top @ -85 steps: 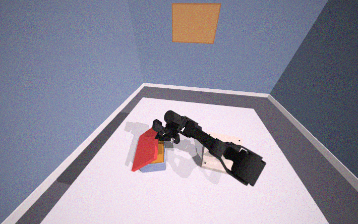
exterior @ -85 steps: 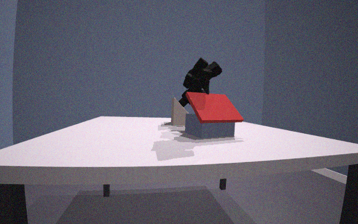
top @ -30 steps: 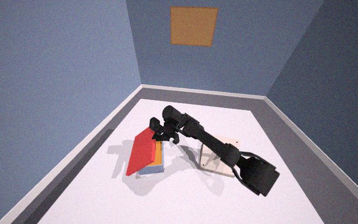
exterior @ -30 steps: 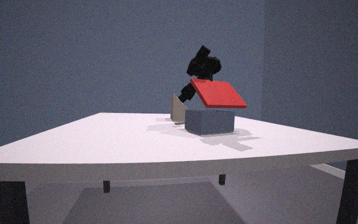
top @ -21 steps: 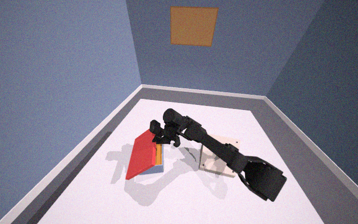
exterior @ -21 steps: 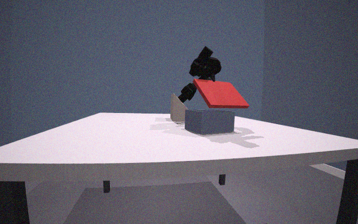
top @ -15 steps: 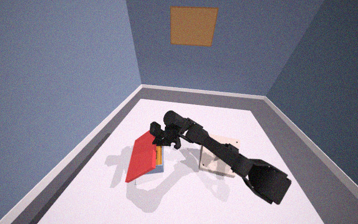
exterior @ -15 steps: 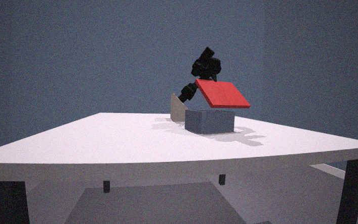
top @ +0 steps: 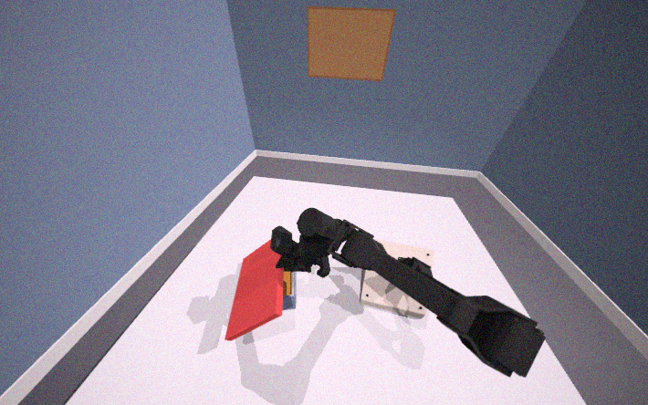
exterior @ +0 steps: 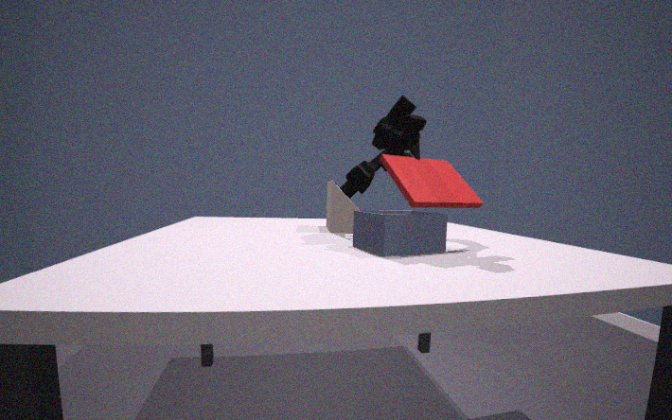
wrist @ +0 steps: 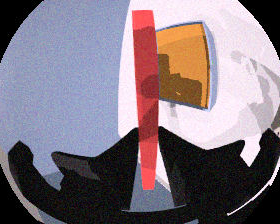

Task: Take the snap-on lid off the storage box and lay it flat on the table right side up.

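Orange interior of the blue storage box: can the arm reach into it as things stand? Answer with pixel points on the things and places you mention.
Probably not: its jaws are shut on the tilted red lid [top: 256, 296] [exterior: 433, 183] [wrist: 147, 80], which hangs partly over the box [exterior: 414, 235] [wrist: 213, 70].
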Tool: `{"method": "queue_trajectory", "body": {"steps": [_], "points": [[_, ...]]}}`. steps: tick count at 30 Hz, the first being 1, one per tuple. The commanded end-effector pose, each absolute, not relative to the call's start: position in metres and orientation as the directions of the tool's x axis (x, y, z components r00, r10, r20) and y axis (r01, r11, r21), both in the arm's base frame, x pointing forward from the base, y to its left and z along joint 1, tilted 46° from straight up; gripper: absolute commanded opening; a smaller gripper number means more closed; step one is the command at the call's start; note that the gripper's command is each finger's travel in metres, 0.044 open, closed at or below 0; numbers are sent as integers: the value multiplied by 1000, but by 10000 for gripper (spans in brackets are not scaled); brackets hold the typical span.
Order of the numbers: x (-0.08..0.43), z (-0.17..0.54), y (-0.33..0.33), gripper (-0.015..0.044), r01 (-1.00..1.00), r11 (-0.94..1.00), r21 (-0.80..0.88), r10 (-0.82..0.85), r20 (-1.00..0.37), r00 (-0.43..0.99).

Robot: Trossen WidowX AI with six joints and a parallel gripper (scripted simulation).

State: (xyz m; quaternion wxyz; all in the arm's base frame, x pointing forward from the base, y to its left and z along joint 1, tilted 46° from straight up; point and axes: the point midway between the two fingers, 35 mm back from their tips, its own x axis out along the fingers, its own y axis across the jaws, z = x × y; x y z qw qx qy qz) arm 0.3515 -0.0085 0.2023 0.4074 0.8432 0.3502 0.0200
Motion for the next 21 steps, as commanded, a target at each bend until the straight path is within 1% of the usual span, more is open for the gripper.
{"method": "queue_trajectory", "body": {"steps": [1,21], "points": [[348,209,-6,0,565,-427,706,595,-251,764],[330,234,20,0,566,-428,705,595,-251,763]]}}
